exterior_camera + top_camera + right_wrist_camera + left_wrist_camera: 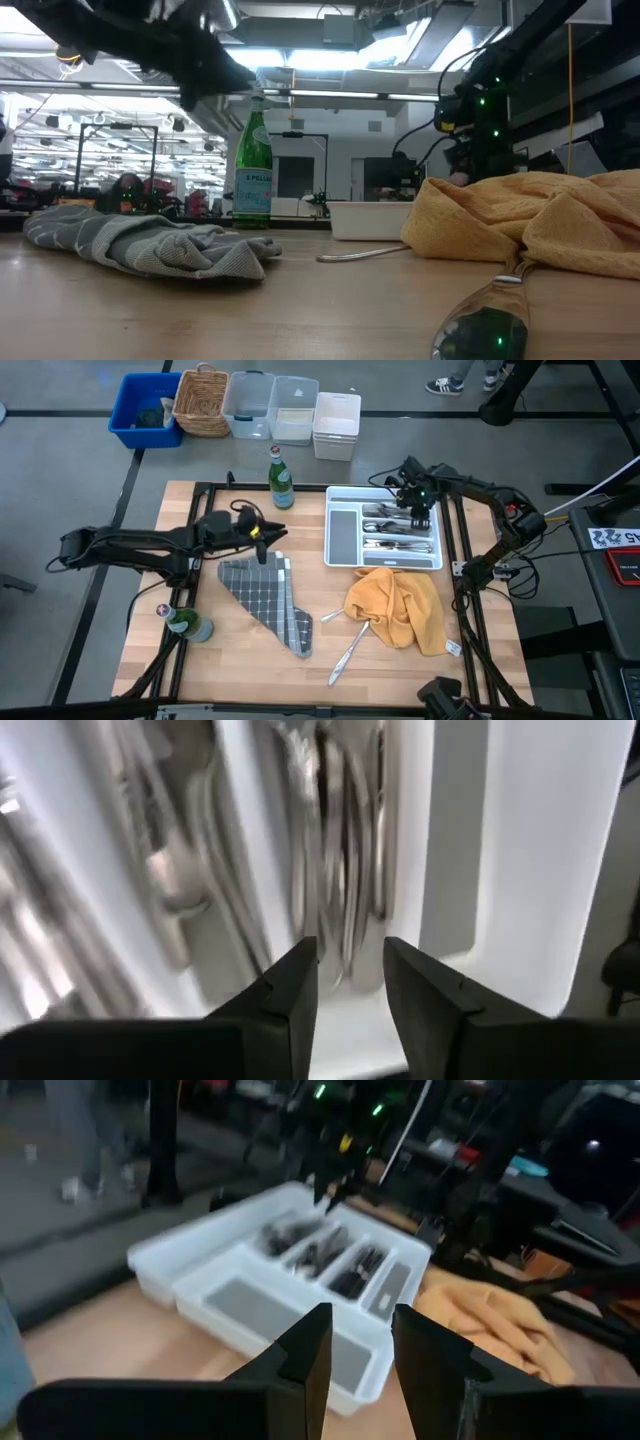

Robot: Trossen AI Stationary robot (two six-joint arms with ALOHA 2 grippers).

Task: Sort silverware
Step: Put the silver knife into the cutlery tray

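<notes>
Over the white tray [343,532] at the back right of the counter [200,670], the right claw [420,512] hangs just above the compartments, its two dark fingers [290,990] parted with nothing between them, released over the silverware [395,530] lying in the slots. Most of that cutlery sits in the tray's narrow compartments, forks, spoons and knives bundled lengthwise, while the long compartment at the tray's left side shows only its grey floor. Two more pieces lie loose on the wood: one spoon [349,654] angled out from under the yellow cloth [400,605], its bowl nearest the front edge, and a shorter piece [333,616] just beside the cloth's left corner. The left claw [262,540] hovers above the top of the grey checked towel [265,600], fingers apart and empty, pointed toward the tray. A green glass bottle [279,478] stands upright behind the towel near the back edge, and a second bottle [185,623] stands at the front left.
</notes>
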